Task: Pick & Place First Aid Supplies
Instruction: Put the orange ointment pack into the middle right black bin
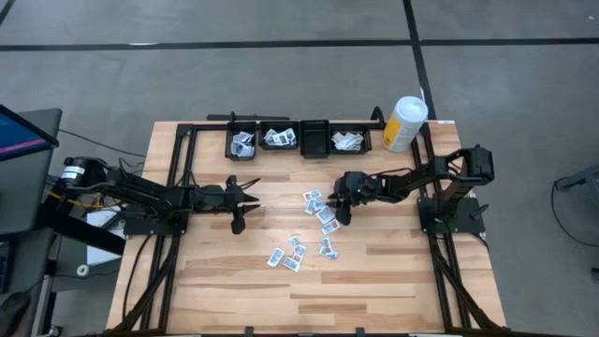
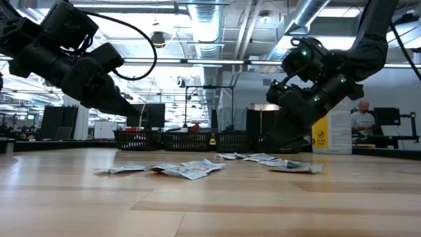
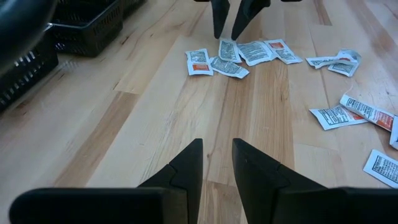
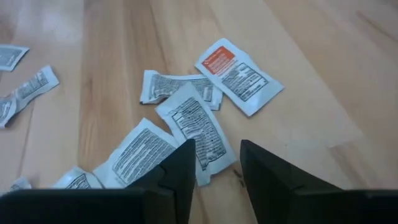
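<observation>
Four black bins (image 1: 298, 139) show from above, while the right gripper (image 4: 214, 163), part-open and empty, straddles a packet (image 4: 194, 127).

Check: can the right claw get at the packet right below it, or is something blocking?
Probably yes. The right claw hangs just over a white packet in the loose cluster, with nothing on top of it. The left claw waits apart.

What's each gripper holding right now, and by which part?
Nothing. The left gripper hangs empty above bare table. The right gripper straddles a packet edge with a gap showing, no grip yet.
</observation>
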Controlling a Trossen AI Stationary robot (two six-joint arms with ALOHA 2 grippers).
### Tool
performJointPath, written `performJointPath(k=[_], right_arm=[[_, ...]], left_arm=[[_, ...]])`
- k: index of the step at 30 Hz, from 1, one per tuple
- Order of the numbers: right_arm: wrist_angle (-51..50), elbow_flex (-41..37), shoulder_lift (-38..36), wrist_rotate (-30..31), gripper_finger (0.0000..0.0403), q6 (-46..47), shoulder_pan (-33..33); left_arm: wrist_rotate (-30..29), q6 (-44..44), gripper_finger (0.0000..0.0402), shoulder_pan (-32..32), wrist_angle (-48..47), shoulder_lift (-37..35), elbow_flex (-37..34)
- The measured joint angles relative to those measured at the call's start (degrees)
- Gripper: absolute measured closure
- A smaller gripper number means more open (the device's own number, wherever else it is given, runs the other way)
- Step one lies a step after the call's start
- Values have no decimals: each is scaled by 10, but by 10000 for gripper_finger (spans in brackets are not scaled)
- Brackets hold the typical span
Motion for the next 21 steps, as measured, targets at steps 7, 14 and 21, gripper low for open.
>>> performJointPath(k=[7, 14, 21], right_arm=[[0, 0, 0, 0, 237, 4, -12], [4, 0, 19, -19, 195, 6, -10], [26, 8, 42, -27, 192, 6, -7]], left_arm=[[0, 0, 314, 0, 0, 0, 0], [0, 0, 314, 0, 0, 0, 0], [0, 0, 314, 0, 0, 0, 0]])
